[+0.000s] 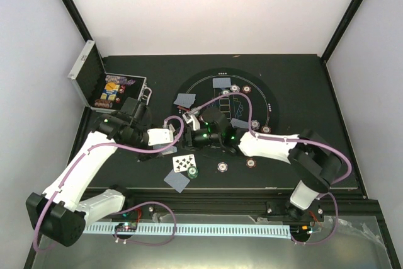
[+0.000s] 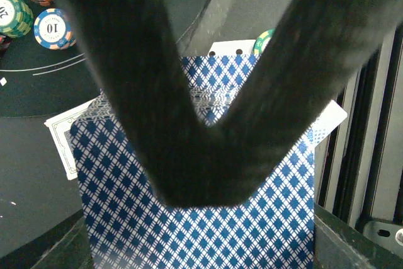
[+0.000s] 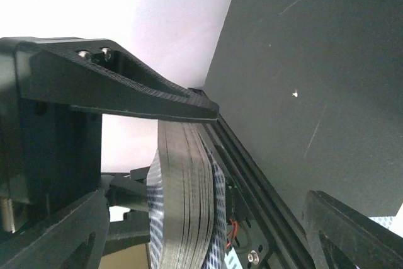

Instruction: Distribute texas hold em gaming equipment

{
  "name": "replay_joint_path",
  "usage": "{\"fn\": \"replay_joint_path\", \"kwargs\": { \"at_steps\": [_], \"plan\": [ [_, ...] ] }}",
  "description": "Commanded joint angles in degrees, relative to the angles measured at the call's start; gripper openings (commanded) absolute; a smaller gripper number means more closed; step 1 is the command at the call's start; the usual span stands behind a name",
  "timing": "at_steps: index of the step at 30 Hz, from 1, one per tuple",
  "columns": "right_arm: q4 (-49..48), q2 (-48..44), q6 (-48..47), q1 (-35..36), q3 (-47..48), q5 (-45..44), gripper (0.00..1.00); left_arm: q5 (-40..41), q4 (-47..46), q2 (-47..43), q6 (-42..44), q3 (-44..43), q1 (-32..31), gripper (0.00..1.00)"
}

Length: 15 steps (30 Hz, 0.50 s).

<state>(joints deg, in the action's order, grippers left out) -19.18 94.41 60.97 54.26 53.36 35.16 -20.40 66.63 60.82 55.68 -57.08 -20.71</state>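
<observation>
We see the left hand [image 2: 201, 247] closed on a deck of cards [image 2: 264, 206]. The blue-diamond backs fill the gap between its two fingers [image 2: 56, 247], which sit against the deck's sides. A dark blurred shape crosses in front of the deck in the left wrist view, and we cannot tell what it is.

The right hand [image 3: 208, 218] is spread wide. In the right wrist view the deck stands edge-on between its fingers, touching neither, and a black wedge presses on the deck's upper edge.

From above, both hands meet over the near-left part of the round black mat [image 1: 277, 102], and that is where the deck is held.

A face-up card [image 1: 184, 163] lies at the mat's near-left edge with a green chip [image 1: 192, 171] touching it. A face-down card [image 1: 176, 179] lies just outside that edge. Another face-down card [image 1: 221, 82] lies on the mat's far part, beside two chips [image 1: 235, 88].

The open silver case [image 1: 88, 77] stands on the desk [image 1: 157, 67], well left of the mat.
</observation>
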Motion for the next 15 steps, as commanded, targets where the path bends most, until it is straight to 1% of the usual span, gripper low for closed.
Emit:
{"fn": "replay_joint_path", "kwargs": {
  "at_steps": [1,8,15],
  "plan": [
    [-3.29,2.71,1.17,1.39,2.63,1.02,0.86,-0.82,0.87,0.12,-0.06,-2.65,-0.03,0.02],
    [-5.7,5.93,2.73,2.5,3.97,2.42,0.86,-0.52,1.0,-0.05,0.31,-2.6,-0.03,0.02],
    [-3.87,9.29,3.1,2.53,6.33,2.52,0.83,-0.51,1.07,-0.42,0.33,-2.51,-0.03,0.02]
  ]
}}
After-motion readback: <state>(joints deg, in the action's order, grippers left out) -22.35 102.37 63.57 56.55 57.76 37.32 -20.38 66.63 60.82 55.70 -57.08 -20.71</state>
